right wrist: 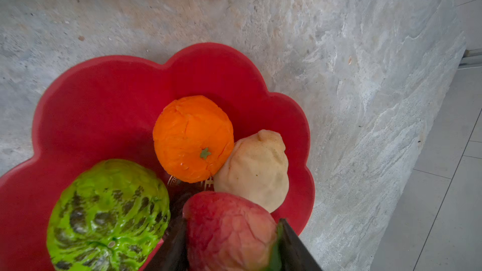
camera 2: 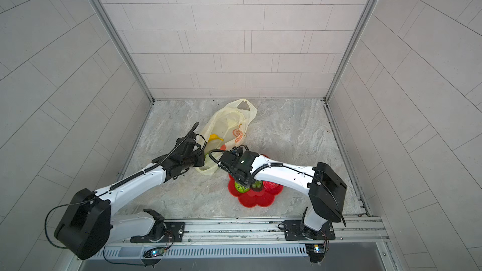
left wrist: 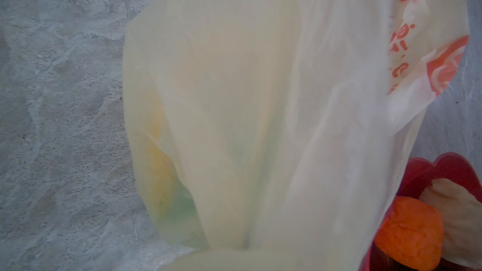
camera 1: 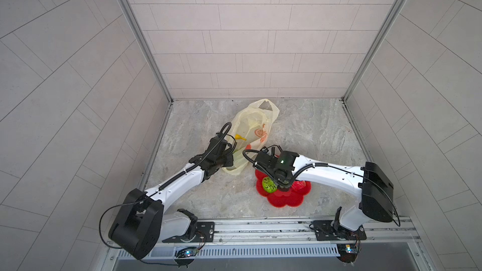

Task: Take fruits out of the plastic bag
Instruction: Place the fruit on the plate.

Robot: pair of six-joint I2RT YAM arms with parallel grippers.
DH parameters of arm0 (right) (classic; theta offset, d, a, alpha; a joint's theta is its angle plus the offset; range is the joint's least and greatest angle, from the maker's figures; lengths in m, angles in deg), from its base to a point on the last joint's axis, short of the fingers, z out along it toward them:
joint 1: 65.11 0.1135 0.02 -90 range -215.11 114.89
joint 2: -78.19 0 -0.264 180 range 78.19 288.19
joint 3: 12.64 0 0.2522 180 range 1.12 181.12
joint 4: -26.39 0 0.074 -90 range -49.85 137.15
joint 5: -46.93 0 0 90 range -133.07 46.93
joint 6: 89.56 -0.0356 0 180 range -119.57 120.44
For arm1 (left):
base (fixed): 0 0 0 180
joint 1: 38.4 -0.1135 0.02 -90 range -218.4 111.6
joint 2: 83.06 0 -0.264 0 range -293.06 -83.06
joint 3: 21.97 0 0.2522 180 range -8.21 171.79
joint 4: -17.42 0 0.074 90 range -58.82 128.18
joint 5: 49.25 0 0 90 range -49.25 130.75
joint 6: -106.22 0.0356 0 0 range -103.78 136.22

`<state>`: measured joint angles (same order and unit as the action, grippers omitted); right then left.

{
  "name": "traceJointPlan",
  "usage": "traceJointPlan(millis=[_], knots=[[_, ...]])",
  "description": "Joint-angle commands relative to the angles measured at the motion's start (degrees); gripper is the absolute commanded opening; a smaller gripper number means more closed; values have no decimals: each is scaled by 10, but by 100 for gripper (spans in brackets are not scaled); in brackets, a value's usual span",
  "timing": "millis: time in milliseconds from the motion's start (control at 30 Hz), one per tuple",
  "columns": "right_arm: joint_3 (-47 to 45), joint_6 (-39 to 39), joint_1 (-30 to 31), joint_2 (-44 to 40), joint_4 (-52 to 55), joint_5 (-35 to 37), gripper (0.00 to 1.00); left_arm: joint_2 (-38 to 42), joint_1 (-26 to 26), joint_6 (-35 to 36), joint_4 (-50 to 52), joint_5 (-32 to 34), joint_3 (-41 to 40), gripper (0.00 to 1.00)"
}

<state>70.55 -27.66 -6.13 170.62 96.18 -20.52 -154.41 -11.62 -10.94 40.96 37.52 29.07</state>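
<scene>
Worktop [camera 1: 313, 131]: grey marbled surface, seen in both top views.

The plastic bag [camera 1: 250, 123] is laid on the worktop toward the back. One loop handle is pointed at the rear wall and the near end is just beside the red flower-shaped plate [camera 1: 284, 200]. A yellow banana [camera 1: 240, 137] is seen inside the bag's open part.

The left pincer [camera 1: 230, 159] is placed at the bag's near end. Its fingers are not shown in any view. It is recorded as pressed together, and in the left wrist view the film of the bag [left wrist: 247, 100] is gathered toward it, so it is noted as pinching the bag. Yellow and green tints are seen through the film but cannot be identified.

The right pincer [right wrist: 232, 221] is held over the plate [right wrist: 104, 100]. A red fruit [right wrist: 229, 230] is pinched between its two dark fingers [right wrist: 174, 243], with a green strip at one side of the fruit.

Several fruits are found on the plate, among them:
- An orange [right wrist: 193, 139] is in contact with a cream bulb [right wrist: 254, 170].
- A green ball [right wrist: 109, 215] with dark mottling is set just beside them.

The orange [left wrist: 412, 233] and the bulb [left wrist: 461, 217] are also seen past the bag's edge in the left wrist view.
</scene>
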Motion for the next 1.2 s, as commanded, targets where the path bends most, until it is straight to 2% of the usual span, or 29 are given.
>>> traceJointPlan(millis=[0, 567, 767, 1167], knots=[[8, -4, 6, 9, 17, 17, 51, 8, 2, 7, 7, 11, 12, 8], [1, -18, 29, 61, 5, 0, 57, 12, 2, 7, 9, 14, 12, 8], [7, -19, 30, 47, 12, 3, 62, 11, 2, 7, 9, 13, 11, 8], [24, -22, 29, 16, 34, 5, 66, 12, 2, 5, 9, 18, 11, 8]])
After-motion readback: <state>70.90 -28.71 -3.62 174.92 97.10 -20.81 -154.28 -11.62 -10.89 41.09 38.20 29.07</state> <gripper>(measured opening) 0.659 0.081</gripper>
